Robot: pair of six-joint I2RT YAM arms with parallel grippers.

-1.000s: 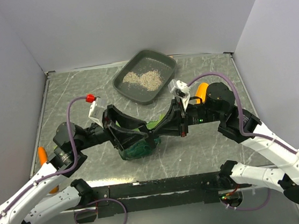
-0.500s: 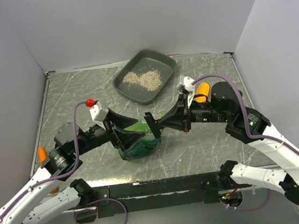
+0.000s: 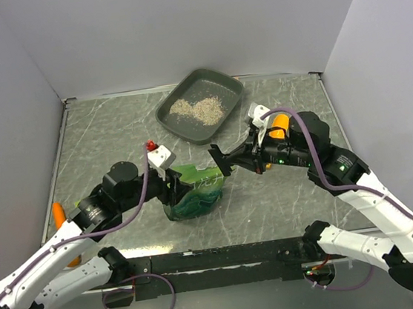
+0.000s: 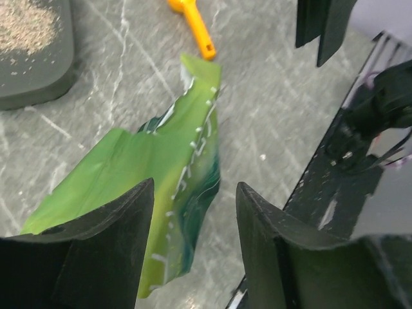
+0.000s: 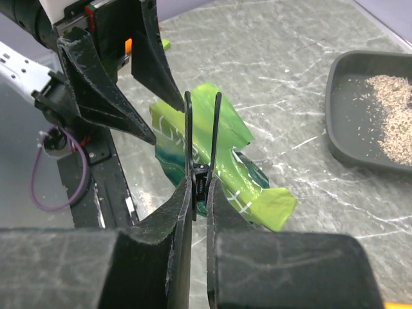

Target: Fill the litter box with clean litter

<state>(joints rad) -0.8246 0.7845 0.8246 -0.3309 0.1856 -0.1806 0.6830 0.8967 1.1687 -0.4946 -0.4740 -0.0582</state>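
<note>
Its wrist view and the top view are showing us the right gripper (image 5: 199, 193) pinching a clip (image 5: 200, 174); the left gripper (image 4: 193, 190) is gaping. The litter box (image 3: 217, 84) is holding clean litter (image 3: 198, 109).

**Setting.** Grey marbled table (image 3: 99, 129) with white veining and a thin metal edge. 3 plain pale panels enclose it: back wall (image 3: 177, 23) behind the table, left wall (image 3: 0, 111) and right wall (image 3: 383, 67) at its sides. Lighting even, shadows soft.
</note>
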